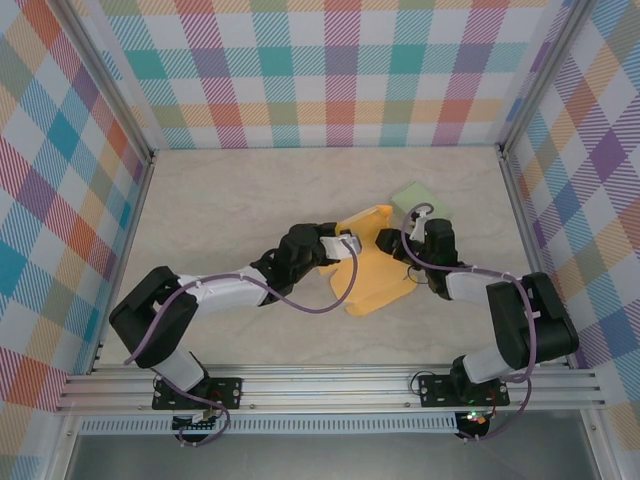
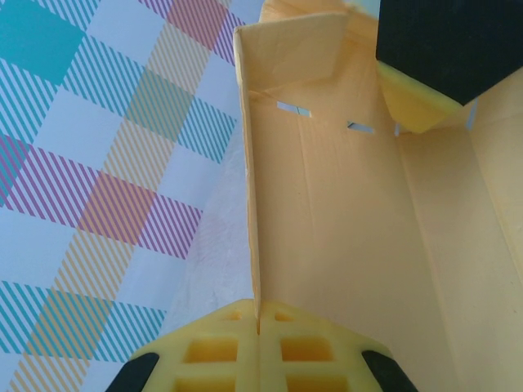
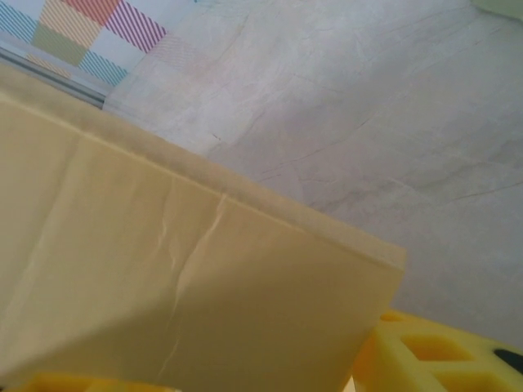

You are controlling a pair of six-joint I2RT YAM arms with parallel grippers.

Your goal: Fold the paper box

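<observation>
The yellow paper box (image 1: 380, 280) lies half-raised on the bench (image 1: 220, 200), right of centre, between both arms; the left tool (image 2: 258, 339) pinches its upright wall (image 2: 310, 212); the right tool (image 1: 393, 243) straddles a flap (image 3: 204, 286), but I cannot tell whether it grips; opposed pulling could tear the card; a loose hold would let the flap spring flat.

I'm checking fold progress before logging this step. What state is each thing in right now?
paper box: partly folded, one wall standing upright, top open.
left gripper: shut on the upright wall's edge.
right gripper: at the box's far end, a panel between its fingers; grip unclear.
green sheet: lying flat on the table beyond the box.
</observation>
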